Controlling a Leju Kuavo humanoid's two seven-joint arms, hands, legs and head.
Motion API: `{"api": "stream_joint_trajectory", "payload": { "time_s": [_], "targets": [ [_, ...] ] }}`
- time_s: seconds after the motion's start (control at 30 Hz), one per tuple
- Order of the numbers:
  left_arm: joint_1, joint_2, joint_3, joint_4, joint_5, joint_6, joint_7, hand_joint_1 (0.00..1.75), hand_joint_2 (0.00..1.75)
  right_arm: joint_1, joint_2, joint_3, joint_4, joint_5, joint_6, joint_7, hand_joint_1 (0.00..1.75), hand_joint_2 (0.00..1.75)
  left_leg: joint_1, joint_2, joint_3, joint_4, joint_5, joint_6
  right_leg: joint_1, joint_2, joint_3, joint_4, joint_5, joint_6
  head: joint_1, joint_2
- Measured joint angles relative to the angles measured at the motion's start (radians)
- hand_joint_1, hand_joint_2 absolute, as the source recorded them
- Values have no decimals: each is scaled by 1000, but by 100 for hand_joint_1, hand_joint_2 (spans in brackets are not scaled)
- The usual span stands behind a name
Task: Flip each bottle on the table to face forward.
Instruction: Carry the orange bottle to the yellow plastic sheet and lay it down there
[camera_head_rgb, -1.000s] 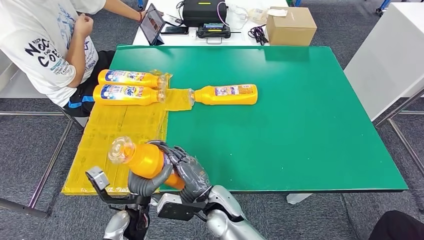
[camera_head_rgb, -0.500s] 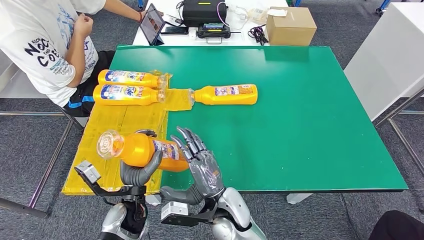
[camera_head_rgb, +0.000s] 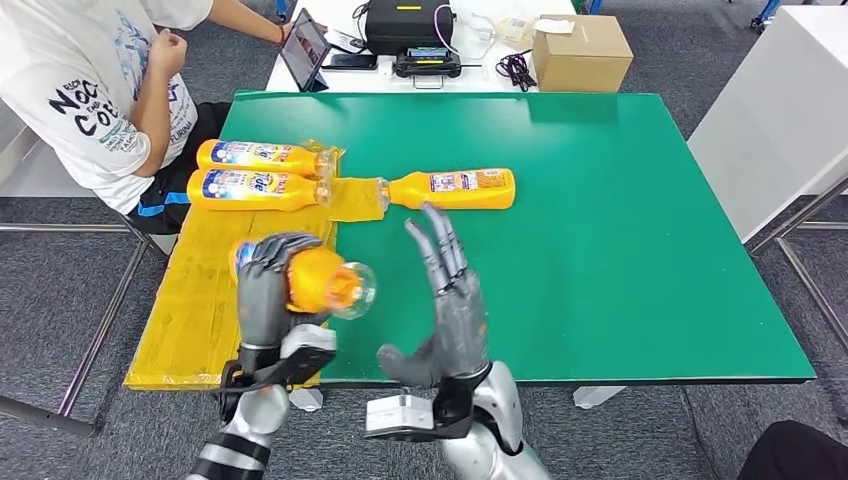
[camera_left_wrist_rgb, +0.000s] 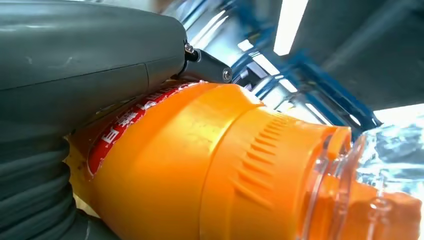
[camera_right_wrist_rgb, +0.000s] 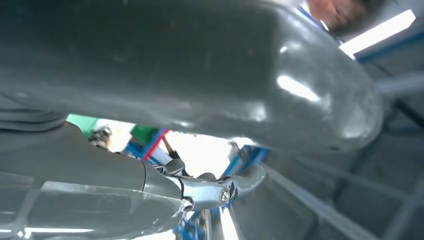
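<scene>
My left hand (camera_head_rgb: 268, 285) grips an orange bottle (camera_head_rgb: 318, 279) above the yellow mat, its clear cap pointing toward my right hand. Close up in the left wrist view, the same orange bottle (camera_left_wrist_rgb: 210, 170) lies under my fingers (camera_left_wrist_rgb: 90, 55). My right hand (camera_head_rgb: 452, 300) stands upright beside the bottle with fingers spread, holding nothing. Two orange bottles (camera_head_rgb: 262, 156) (camera_head_rgb: 258, 190) lie side by side on the mat at the far left, labels up. A third bottle (camera_head_rgb: 452, 188) lies on the green table (camera_head_rgb: 600, 250), cap to the left.
A yellow mat (camera_head_rgb: 215, 290) covers the table's left strip. A person (camera_head_rgb: 90, 90) sits at the far left corner. Behind the green table, a white table holds a cardboard box (camera_head_rgb: 580, 50), a tablet (camera_head_rgb: 305, 45) and black devices (camera_head_rgb: 410, 25).
My left hand turned the bottle and lifted it, so its cap now points right instead of left. My right hand rose beside it, still open.
</scene>
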Motion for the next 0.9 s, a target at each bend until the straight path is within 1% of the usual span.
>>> {"api": "stream_joint_trajectory", "payload": {
  "time_s": [0.07, 0.13, 0.2, 0.3, 0.4, 0.43, 0.47, 0.53, 0.63, 0.73, 0.9],
  "targets": [
    [-43, 2, 28, 36, -235, 9, 44, 175, 175, -8, 5, -6, -31, -28, -6, -15, 0, 0, 0, 1, 0, 0, 0, 0, 0, 0, 0, 0, 1, -1, 0, 0],
    [-88, 6, 68, 72, -457, 11, 108, 175, 175, -17, 10, -11, -55, -51, -10, -24, 0, 0, 0, 1, 0, 0, 1, -1, 0, 0, 0, 0, 1, -1, 0, 0],
    [-130, 19, 90, 109, -595, 12, 201, 175, 175, -26, 12, -15, -69, -65, -11, -28, 0, 0, 0, 1, 0, 0, 1, -1, 1, 0, 0, 0, 1, -1, 0, 0],
    [-184, 56, 84, 167, -676, 12, 327, 175, 175, -31, 14, -18, -81, -81, -5, -35, 0, 0, 1, 1, 0, 0, 1, -1, 1, 0, -1, 0, 1, -1, 0, 0],
    [-244, 105, 26, 259, -691, 13, 448, 175, 175, -32, 15, -19, -88, -98, 7, -41, 0, 0, 1, 0, 0, 0, 1, -1, 1, 0, -1, 0, 1, -1, 0, 0],
    [-268, 119, 2, 304, -692, 13, 475, 175, 175, -32, 15, -19, -90, -104, 13, -42, 0, 0, 1, 0, 0, 0, 1, -1, 1, 0, 0, 1, 1, -1, 0, 0],
    [-292, 131, -18, 355, -688, 13, 488, 175, 175, -31, 15, -19, -92, -109, 20, -42, 0, 0, 1, 0, 0, 0, 1, -1, 1, 0, 0, 1, 1, -1, 0, 0],
    [-330, 146, -41, 449, -670, 12, 484, 175, 175, -31, 16, -19, -95, -117, 34, -42, 0, 0, 1, 1, 0, 0, 1, -1, 1, 0, -1, 1, 1, -1, 0, 0],
    [-364, 158, -54, 544, -649, 12, 473, 175, 175, -31, 16, -19, -96, -122, 42, -41, 0, 0, 1, 1, 0, 0, 1, -1, 1, 0, -1, 1, 1, -1, 0, 0],
    [-382, 167, -64, 601, -645, 12, 471, 175, 175, -31, 16, -19, -96, -123, 43, -41, 0, 0, 1, 1, 0, 0, 1, -1, 1, 0, -1, 1, 1, -1, 0, 0],
    [-399, 174, -68, 650, -644, 12, 469, 175, 175, -31, 16, -19, -96, -123, 44, -41, 0, 0, 1, 1, 0, 0, 1, -1, 1, 0, -1, 0, 1, -1, 0, 0]
  ]
}}
